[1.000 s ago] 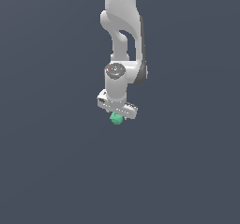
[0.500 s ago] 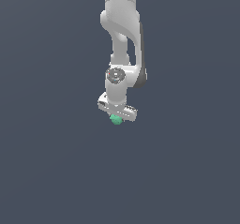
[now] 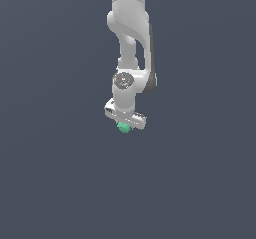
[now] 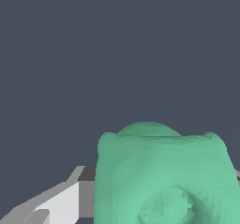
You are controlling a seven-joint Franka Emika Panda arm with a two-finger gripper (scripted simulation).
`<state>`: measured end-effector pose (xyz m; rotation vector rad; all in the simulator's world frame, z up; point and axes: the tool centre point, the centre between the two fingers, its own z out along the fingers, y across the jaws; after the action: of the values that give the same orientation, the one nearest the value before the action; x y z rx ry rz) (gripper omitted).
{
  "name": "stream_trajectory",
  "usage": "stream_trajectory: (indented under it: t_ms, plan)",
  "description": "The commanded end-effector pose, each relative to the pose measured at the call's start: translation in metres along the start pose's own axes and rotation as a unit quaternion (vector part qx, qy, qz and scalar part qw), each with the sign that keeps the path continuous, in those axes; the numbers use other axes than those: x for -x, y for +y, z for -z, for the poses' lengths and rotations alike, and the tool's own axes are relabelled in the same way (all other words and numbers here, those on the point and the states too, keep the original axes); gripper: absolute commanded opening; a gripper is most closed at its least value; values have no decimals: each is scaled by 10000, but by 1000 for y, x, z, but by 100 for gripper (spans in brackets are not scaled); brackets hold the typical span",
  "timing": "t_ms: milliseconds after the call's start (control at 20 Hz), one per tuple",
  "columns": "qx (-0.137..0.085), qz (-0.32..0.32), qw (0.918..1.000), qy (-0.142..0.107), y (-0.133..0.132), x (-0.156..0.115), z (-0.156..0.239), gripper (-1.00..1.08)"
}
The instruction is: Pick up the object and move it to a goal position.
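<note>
The object [image 3: 123, 128] is a small mint-green lumpy blob, tucked right under my white gripper [image 3: 124, 127] in the exterior view. The gripper hangs from the white arm in the upper middle of that view and is shut on the object. In the wrist view the object [image 4: 161, 176] fills much of the picture, very close to the camera, with one grey and white finger [image 4: 61, 202] beside it. The other finger is hidden behind the object.
A plain dark grey surface [image 3: 60, 173] fills the rest of both views. No other objects or edges show.
The gripper with the object in it has dropped very slightly. The grip has not changed.
</note>
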<state>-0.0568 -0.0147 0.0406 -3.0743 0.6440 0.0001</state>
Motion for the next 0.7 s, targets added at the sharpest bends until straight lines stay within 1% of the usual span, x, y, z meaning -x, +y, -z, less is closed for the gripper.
stream_trajectory:
  t_ms: [0,300,650]
  plan:
    - [-2,1,10000,2,-2,0,2,-100]
    - [1,-1,10000,2,-15,-1,22,-100]
    - [4,-3,10000,3,-45,-2,68,-100]
